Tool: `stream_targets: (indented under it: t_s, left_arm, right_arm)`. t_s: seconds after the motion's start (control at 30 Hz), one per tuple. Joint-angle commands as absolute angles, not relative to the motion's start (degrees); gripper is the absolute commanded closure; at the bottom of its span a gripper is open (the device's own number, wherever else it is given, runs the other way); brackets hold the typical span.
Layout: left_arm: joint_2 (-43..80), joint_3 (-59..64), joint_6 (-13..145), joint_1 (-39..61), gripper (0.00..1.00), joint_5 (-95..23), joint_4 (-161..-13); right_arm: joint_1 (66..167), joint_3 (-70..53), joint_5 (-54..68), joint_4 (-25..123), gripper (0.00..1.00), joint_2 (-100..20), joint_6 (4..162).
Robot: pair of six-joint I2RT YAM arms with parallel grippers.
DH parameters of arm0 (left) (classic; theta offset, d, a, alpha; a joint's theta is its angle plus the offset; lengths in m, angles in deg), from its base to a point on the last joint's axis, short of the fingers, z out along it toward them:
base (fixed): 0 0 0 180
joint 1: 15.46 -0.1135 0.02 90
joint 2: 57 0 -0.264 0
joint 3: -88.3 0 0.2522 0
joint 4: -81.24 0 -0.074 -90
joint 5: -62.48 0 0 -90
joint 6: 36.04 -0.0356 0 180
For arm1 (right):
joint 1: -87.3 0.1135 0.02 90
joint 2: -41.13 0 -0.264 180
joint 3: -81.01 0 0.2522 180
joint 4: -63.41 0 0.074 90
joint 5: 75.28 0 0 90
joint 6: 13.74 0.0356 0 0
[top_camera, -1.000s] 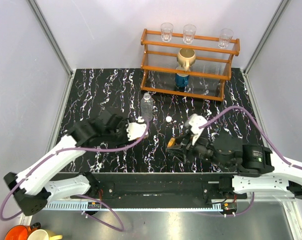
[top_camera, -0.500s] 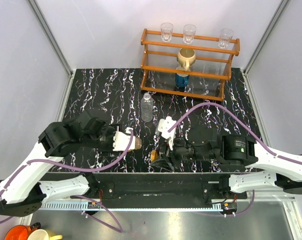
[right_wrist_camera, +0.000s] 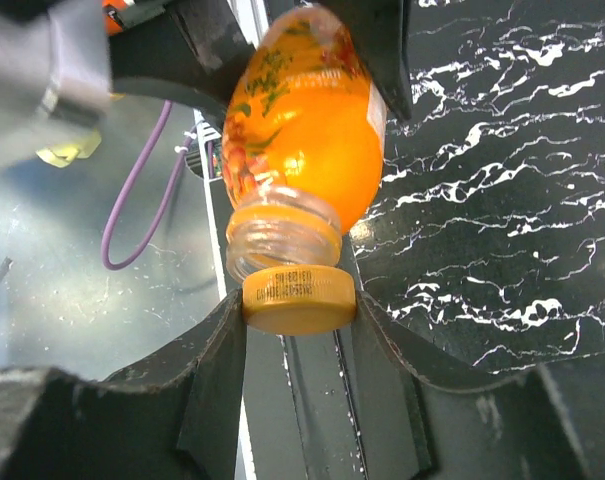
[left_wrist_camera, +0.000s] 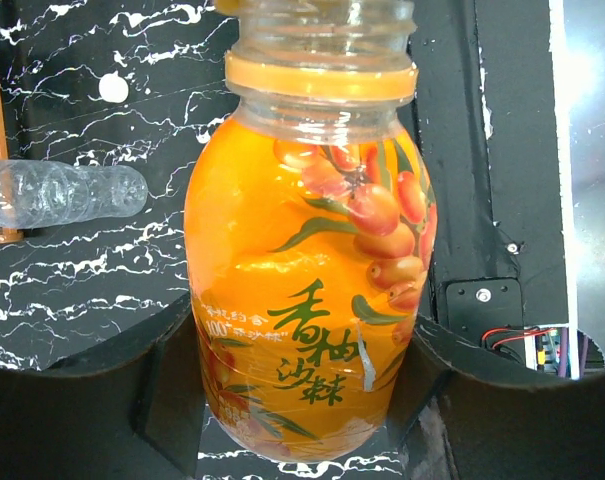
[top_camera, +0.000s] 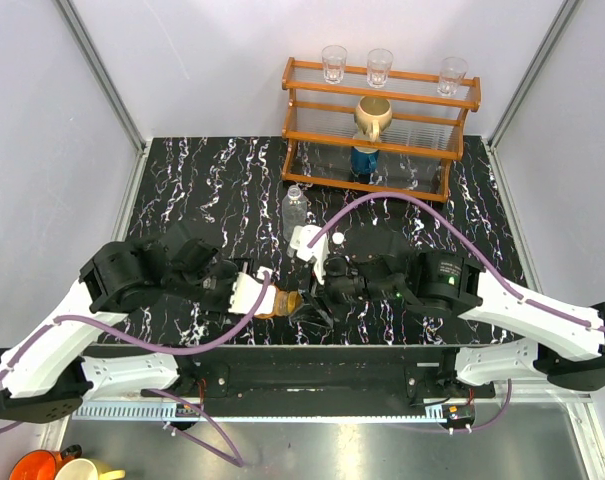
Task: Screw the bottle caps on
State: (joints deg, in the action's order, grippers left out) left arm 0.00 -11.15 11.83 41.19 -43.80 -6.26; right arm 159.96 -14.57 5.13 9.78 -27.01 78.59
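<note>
While the left hand (left_wrist_camera: 302, 405) clamps the orange bottle (left_wrist_camera: 302, 260), the right hand (right_wrist_camera: 299, 335) pinches the orange cap (right_wrist_camera: 298, 297) at its neck, seemingly not threaded yet. Farther back on the surface (top_camera: 182, 180) the clear bottle (top_camera: 295, 213) stands uncapped, a small white cap (left_wrist_camera: 113, 87) near it.

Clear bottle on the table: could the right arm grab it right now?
Probably not yet: the clear bottle stands unobstructed, but the right gripper is shut on the orange cap at the orange bottle's mouth.
</note>
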Motion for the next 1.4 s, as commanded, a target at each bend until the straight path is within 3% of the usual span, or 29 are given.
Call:
stream_targets:
  t_s: [0.0,0.53,1.37]
  left_arm:
    - [-0.22,-10.72,11.77,41.94,0.54,-44.58,-0.44]
    - [0.14,-8.87,15.81,41.94,0.56,-39.04,-4.66]
    - [1.45,-8.87,17.49,41.94,0.55,-40.97,-5.37]
  right_arm:
    - [159.28,-18.97,2.50,10.19,0.71,-27.86,76.61]
    - [159.19,-18.88,1.97,7.21,0.73,-29.71,77.75]
    - [159.19,-17.04,4.43,11.69,0.77,-30.24,77.49]
